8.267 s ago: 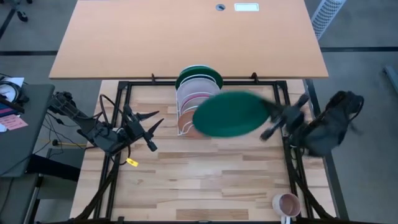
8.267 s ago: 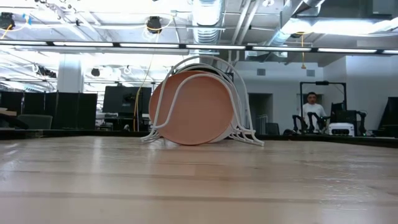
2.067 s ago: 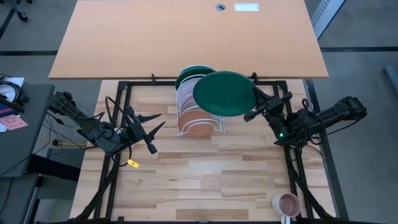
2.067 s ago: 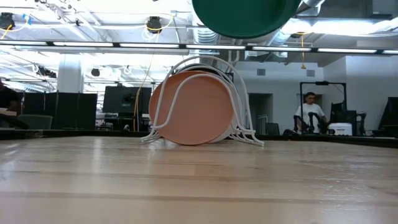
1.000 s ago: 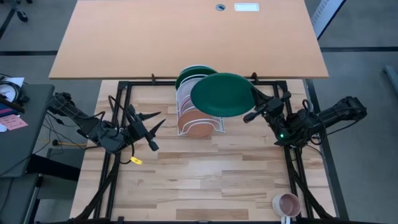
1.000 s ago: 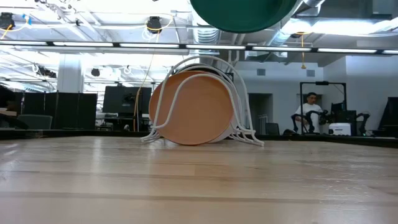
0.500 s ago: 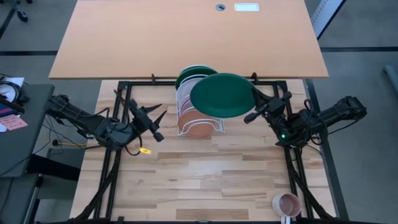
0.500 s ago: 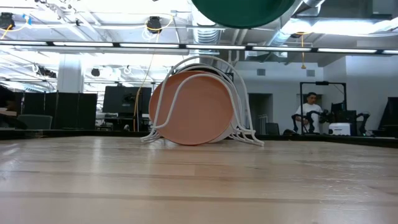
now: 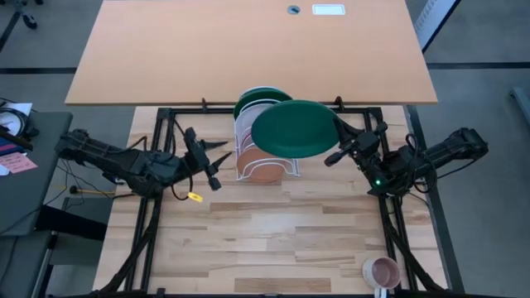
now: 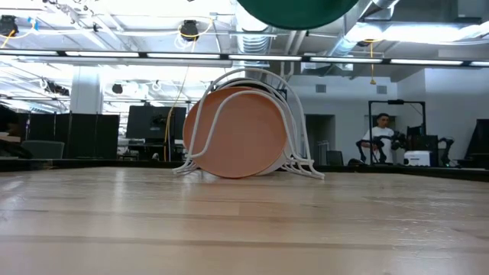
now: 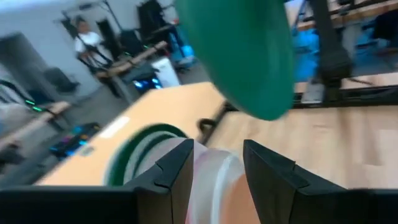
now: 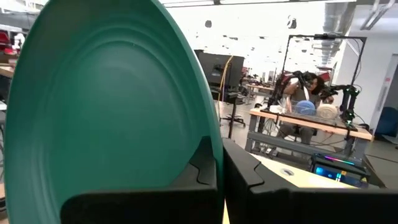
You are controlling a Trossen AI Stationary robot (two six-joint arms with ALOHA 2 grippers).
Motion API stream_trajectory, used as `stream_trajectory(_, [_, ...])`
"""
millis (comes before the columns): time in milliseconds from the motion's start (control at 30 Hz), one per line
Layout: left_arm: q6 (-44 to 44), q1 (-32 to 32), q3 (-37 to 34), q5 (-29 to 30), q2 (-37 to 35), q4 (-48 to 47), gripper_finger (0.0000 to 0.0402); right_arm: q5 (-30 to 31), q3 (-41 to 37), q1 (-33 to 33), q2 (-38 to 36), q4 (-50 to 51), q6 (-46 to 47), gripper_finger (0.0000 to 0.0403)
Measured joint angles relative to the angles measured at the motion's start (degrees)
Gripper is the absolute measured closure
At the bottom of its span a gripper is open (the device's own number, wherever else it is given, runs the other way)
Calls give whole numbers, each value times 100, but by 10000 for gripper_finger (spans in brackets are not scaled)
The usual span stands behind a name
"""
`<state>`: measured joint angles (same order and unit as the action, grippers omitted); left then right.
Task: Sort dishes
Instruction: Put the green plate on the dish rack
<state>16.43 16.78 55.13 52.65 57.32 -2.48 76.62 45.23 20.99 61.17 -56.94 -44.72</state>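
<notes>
You have the dark green plate (image 9: 294,128) held in the air by its right rim, the right tool (image 9: 338,154) clamped shut on that edge; its face is tilted well away from level, hanging above the white wire rack (image 9: 263,149) near the middle of the counter's (image 9: 273,240) far edge. In the low view only the plate's underside (image 10: 298,11) shows at the top, over the rack (image 10: 244,126). Standing on edge in the rack are the terracotta plate (image 10: 238,131) at the front, pale plates behind it, and another green plate (image 9: 258,97) at the back by the far edge. The rack's wire loops rise directly under your held plate. The left tool (image 9: 209,161) sits just beside the rack's left side, fingers (image 11: 177,180) parted with nothing between them, pointed at the racked dishes. A small pink mug (image 9: 383,271) stands at the near right corner. Compared with a second ago, the left arm has reached in toward the rack from the left edge, and the green plate has drifted slightly leftward.
</notes>
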Motion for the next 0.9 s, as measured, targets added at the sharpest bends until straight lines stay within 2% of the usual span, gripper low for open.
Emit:
stream_trajectory(100, [523, -104, 0, 169, -2, 688, 257, -189, 2, -47, 59, 124, 139, 397])
stream_trajectory(200, [921, -110, 7, -99, -2, 1248, 232, -711, 2, -167, 220, 126, 261, 397])
stream_trajectory(333, [1111, -110, 7, -220, -2, 1357, 188, -1400, 34, -444, 435, 85, 519, 397])
stream_trajectory(500, [1196, -62, 7, 52, -9, 1318, 152, -1495, 179, -670, 782, 29, 583, 397])
stream_trajectory(767, [1208, 192, 7, 217, -13, 1340, 148, -1481, 519, -684, 1171, 23, 135, 397])
stream_trajectory(900, [1565, 376, 7, 967, -5, 1342, 149, -1471, 570, -565, 1171, 55, 70, 397])
